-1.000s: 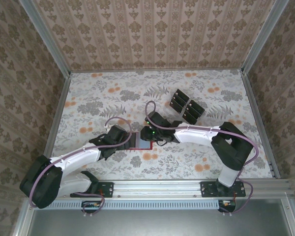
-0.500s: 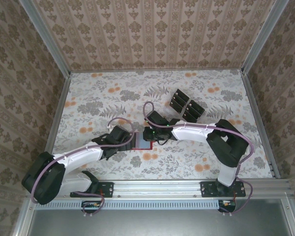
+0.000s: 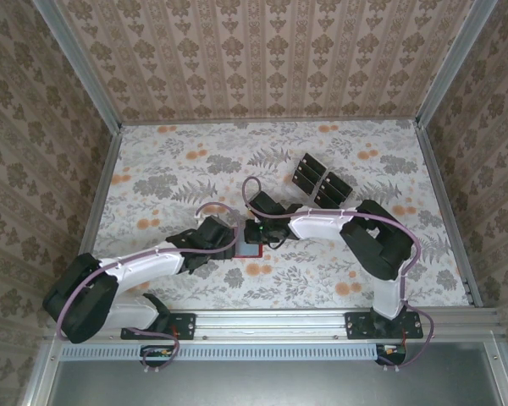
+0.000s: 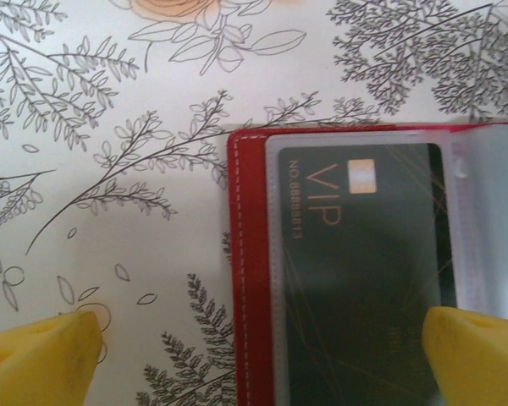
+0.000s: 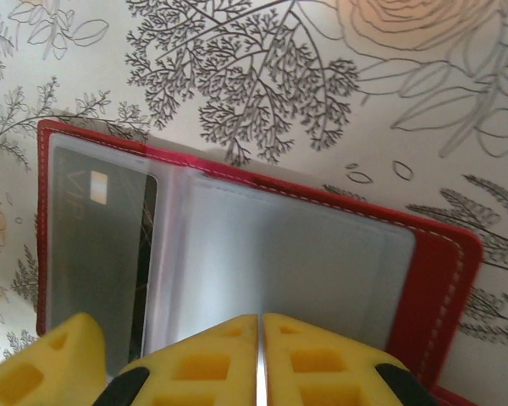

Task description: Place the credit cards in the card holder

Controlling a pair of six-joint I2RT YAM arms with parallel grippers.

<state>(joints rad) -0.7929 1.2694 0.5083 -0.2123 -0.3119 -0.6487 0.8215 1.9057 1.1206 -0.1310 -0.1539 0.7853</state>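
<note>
Left gripper [image 4: 261, 338] wide open, straddling holder [image 4: 247, 254] edge; one card [image 4: 364, 271] sleeved inside. Right gripper [image 5: 258, 326] closed over holder. Other cards [image 3: 318, 181] lie well apart.

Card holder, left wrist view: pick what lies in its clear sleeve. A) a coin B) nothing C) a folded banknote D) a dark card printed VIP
D: the open red card holder shows a dark card marked VIP under its clear sleeve.
</note>
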